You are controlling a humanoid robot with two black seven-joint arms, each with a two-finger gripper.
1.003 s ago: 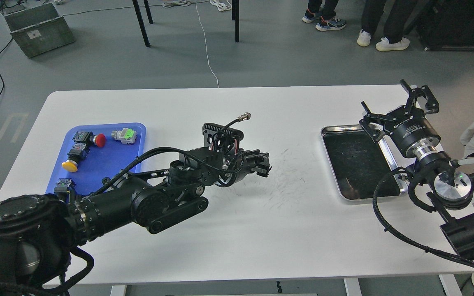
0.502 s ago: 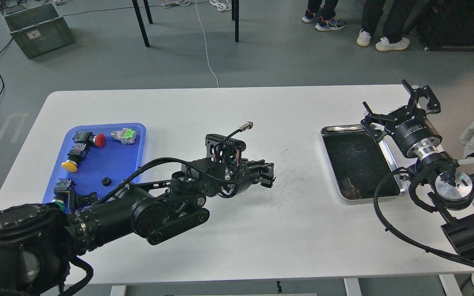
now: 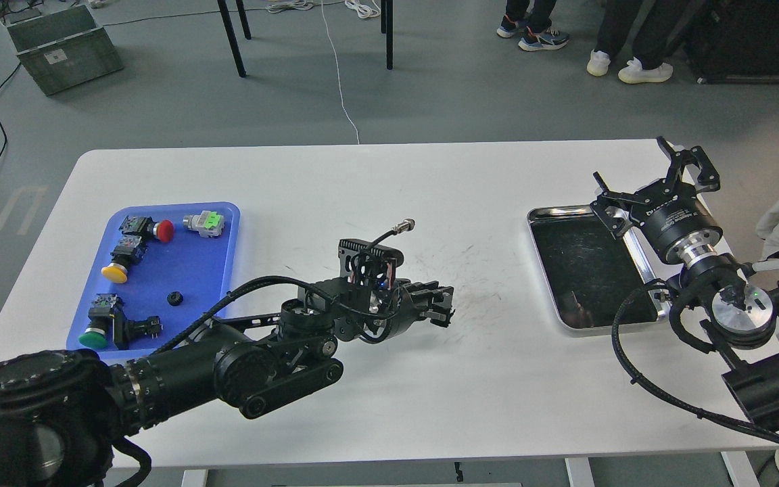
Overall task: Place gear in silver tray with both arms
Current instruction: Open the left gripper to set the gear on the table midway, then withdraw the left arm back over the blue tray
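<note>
My left tool (image 3: pixel 438 308) — can't tell its gap — sits well right of the gear (image 3: pixel 174 298); right tool (image 3: pixel 660 182) wide beside silver tray (image 3: pixel 569 213) — pointing level.

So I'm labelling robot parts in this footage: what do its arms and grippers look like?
Both arms are black, built of thick round segments with loose black cables looping alongside. The left gripper has short black fingers behind a ribbed black bracket carrying a silver-tipped cable. The right gripper is a black cylinder with white lettering, angular black fingers, a silver wrist collar and a small green light further down the arm.
</note>
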